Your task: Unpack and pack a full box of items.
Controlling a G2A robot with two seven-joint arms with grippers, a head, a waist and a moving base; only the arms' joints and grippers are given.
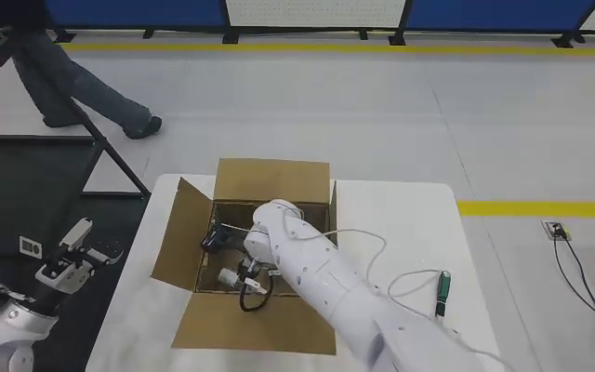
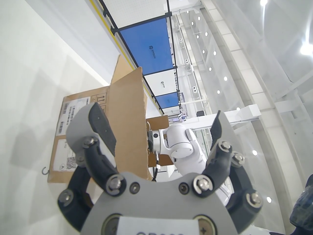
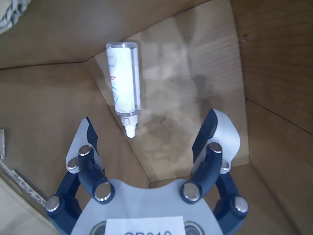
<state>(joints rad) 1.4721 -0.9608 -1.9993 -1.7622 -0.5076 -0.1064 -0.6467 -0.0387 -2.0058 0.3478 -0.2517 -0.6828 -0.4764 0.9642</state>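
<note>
Hovering | R tool spread | bottle just beyond tips, apart | in box

Bright, even light over the table. Ceiling lamps flare white in the left wrist view, straight lines bowing near its edges. Inside the box it's dimmer, with a pale sheen on its floor.

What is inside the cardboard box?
A small clear bottle lies on the cardboard box floor, ahead of the open right end effector. The right arm hides part of the floor.
</note>
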